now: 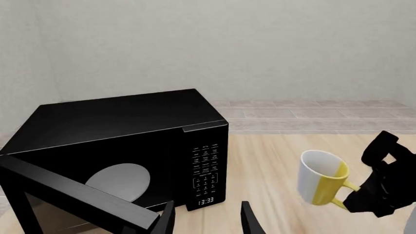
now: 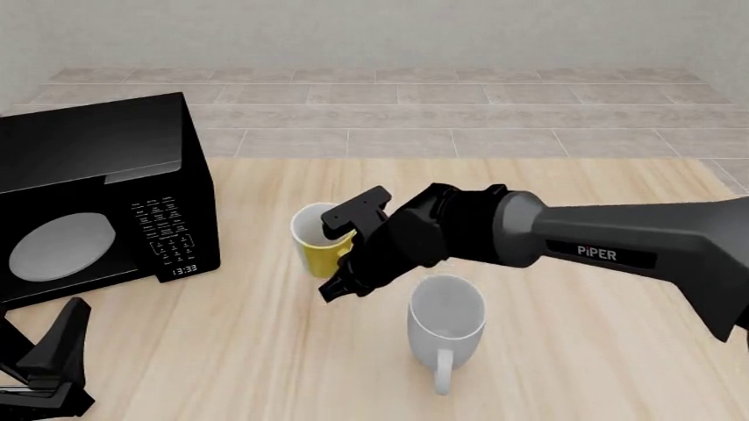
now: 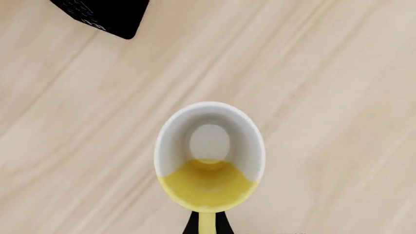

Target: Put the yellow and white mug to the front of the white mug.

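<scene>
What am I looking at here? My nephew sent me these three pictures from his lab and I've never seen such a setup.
These are simulator renders of two robot arms working at a wooden table, steered by a person. The front view looks forward and down from behind the arms. The other two come from cameras mounted just behind each gripper.

On the table stand a black microwave with its door open, a larger white mug, and a smaller yellow and white mug just behind it.

The right gripper is at the small mug's handle. Its own camera looks straight down into that mug, with the yellow handle between the dark fingers, so it seems closed on it. The left gripper sits open and empty near the microwave.
</scene>
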